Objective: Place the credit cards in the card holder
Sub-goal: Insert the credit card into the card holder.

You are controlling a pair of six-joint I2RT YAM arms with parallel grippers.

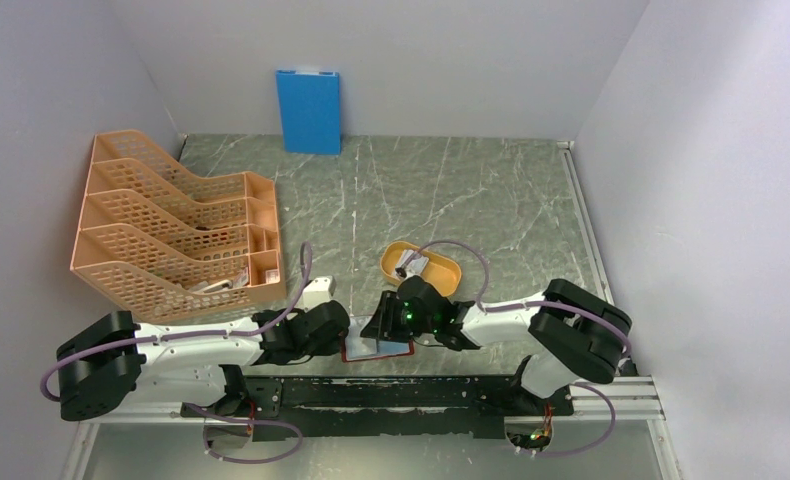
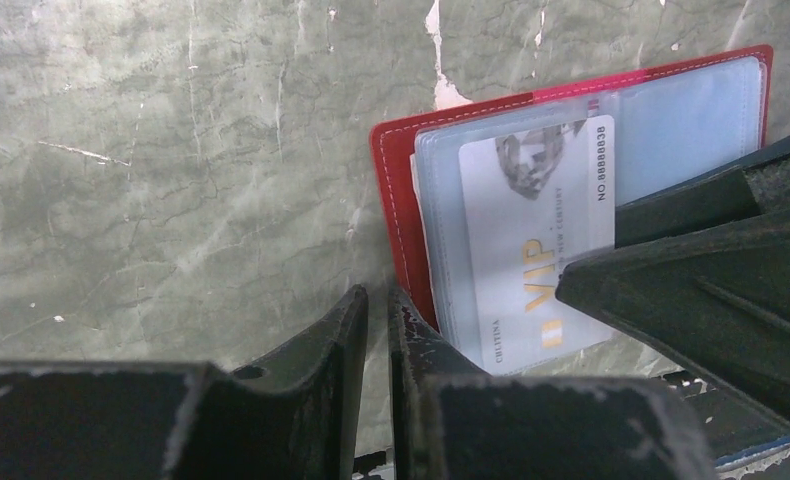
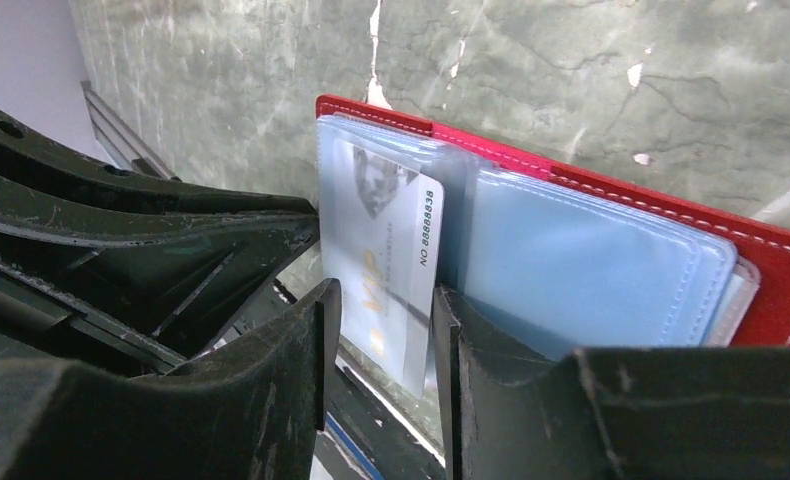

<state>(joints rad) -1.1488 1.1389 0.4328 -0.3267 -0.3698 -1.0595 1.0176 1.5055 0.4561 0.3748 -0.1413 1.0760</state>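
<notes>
The dark-red card holder (image 1: 376, 351) lies open on the table near the front edge, its clear pockets up. In the left wrist view a pale card (image 2: 531, 250) printed "VIP" sits partly in a clear pocket of the holder (image 2: 396, 200), its near end sticking out. My right gripper (image 3: 381, 300) is open, its fingers either side of that card (image 3: 386, 240) over the holder (image 3: 671, 200). My left gripper (image 2: 376, 300) is shut and empty at the holder's left edge, one finger against the red border. In the top view the two grippers (image 1: 343, 335) (image 1: 386, 325) meet over the holder.
A yellow-orange oval tray (image 1: 391, 262) with small pale items stands just behind the right gripper. An orange mesh file rack (image 1: 171, 230) fills the left side. A blue board (image 1: 308, 110) leans on the back wall. A white block (image 1: 316, 290) sits by the rack. A black rail (image 1: 421, 390) runs along the front.
</notes>
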